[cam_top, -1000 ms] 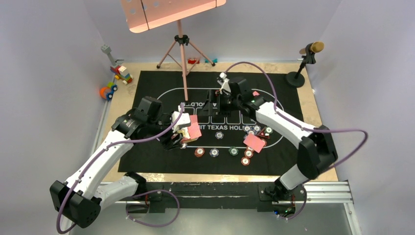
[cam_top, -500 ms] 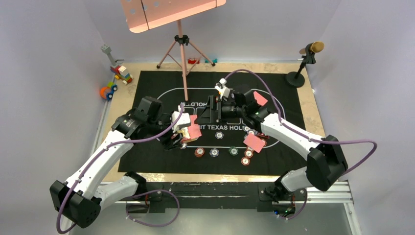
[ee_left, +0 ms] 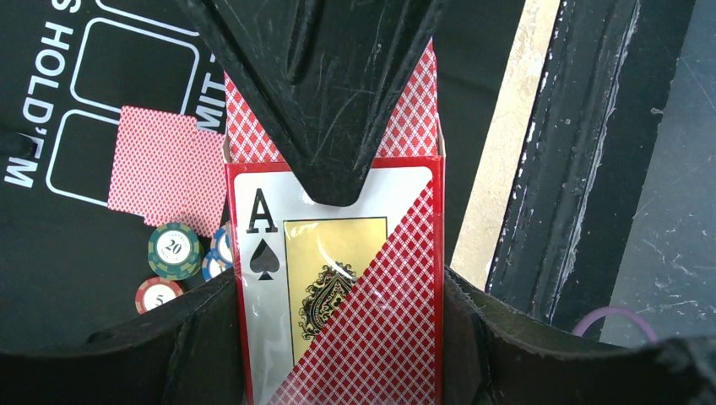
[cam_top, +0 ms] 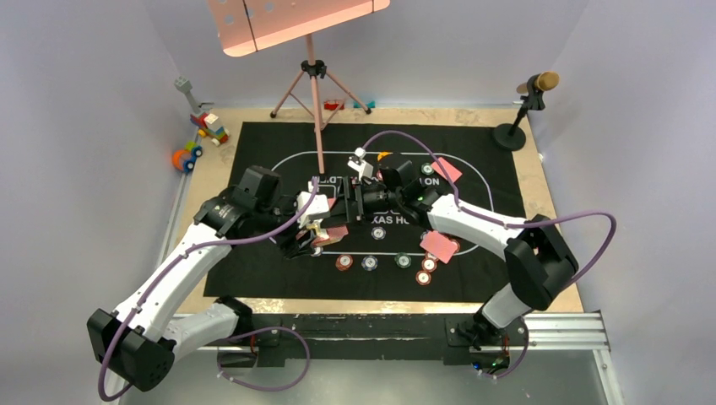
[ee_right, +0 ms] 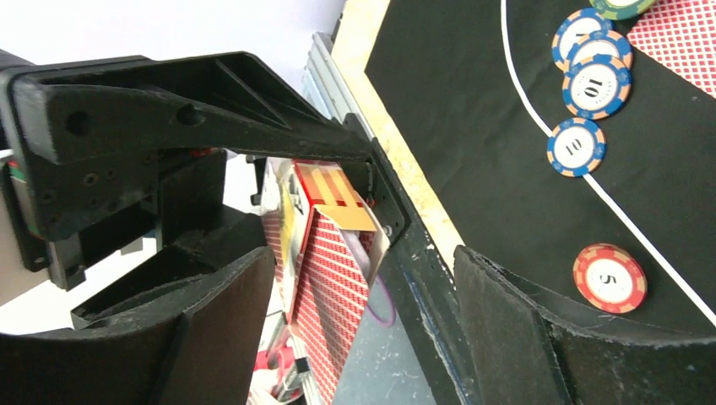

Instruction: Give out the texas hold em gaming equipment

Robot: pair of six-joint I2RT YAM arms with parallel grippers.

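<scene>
Right gripper, jaws apart, has swung toward 9 o'clock to the card box clamped in the left gripper; drawing a card to deal looks next.

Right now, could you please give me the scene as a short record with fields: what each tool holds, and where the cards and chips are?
left tool: shut on the card box, ace picture facing its camera
right tool: open, holds nothing, pointed at the flap end of the box
loose cards: face down on the black mat
chips: flat on the mat, a row on the near side, more beside the loose cards
cannot tell: whether cards are inside the box
</scene>
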